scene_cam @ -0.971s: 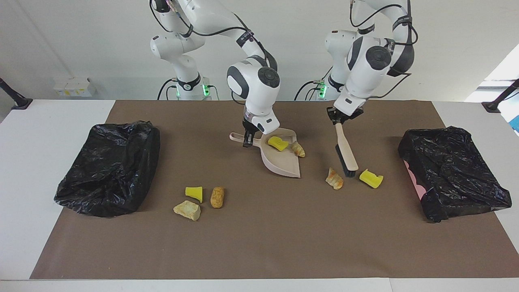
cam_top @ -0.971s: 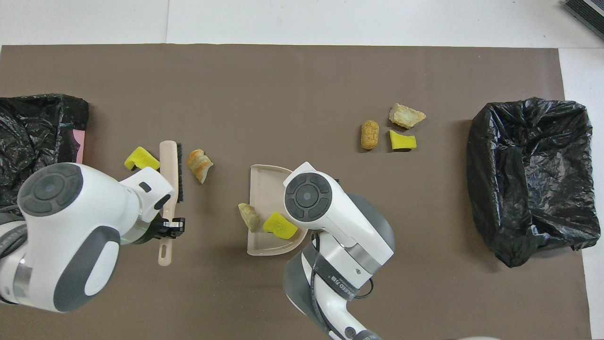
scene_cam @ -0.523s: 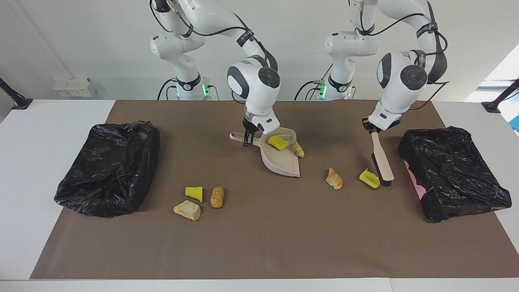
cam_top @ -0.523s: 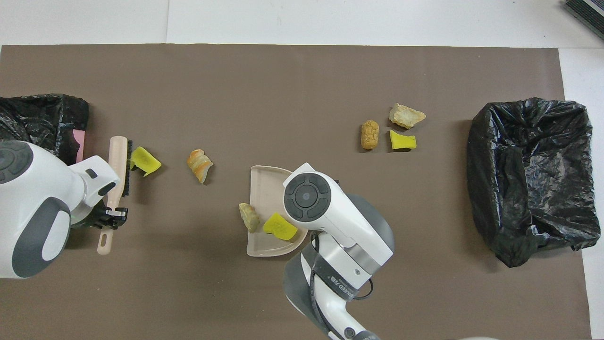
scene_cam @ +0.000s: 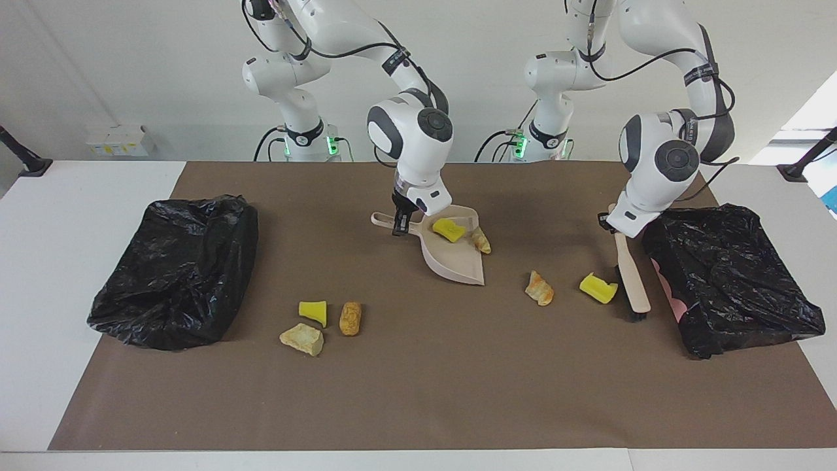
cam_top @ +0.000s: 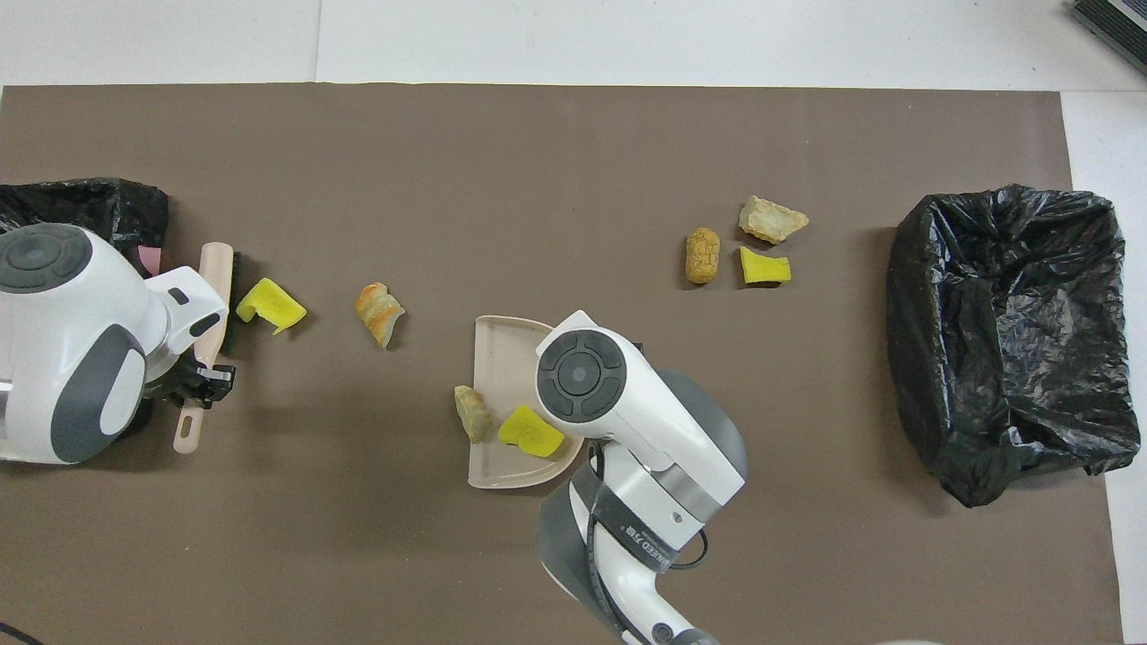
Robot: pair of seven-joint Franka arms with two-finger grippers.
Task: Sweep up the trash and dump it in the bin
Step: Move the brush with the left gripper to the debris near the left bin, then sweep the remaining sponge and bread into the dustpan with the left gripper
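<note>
Your left tool (scene_cam: 613,223) is clamped on the brush (scene_cam: 632,275) handle; the bristle end rests on the mat between a yellow scrap (scene_cam: 597,288) and the black-lined bin (scene_cam: 732,281) at the left arm's end of the counter. Your right tool (scene_cam: 400,226) is closed on the dustpan (scene_cam: 454,258) handle. One yellow chunk (scene_cam: 448,230) lies in the pan, a tan lump (scene_cam: 481,240) at its edge. A brown lump (scene_cam: 539,288) sits between pan and brush. Three scraps (scene_cam: 320,320) lie grouped toward the other bin (scene_cam: 176,268).

Right arm (cam_top: 641,528) band: small print, prob. unreadable.
</note>
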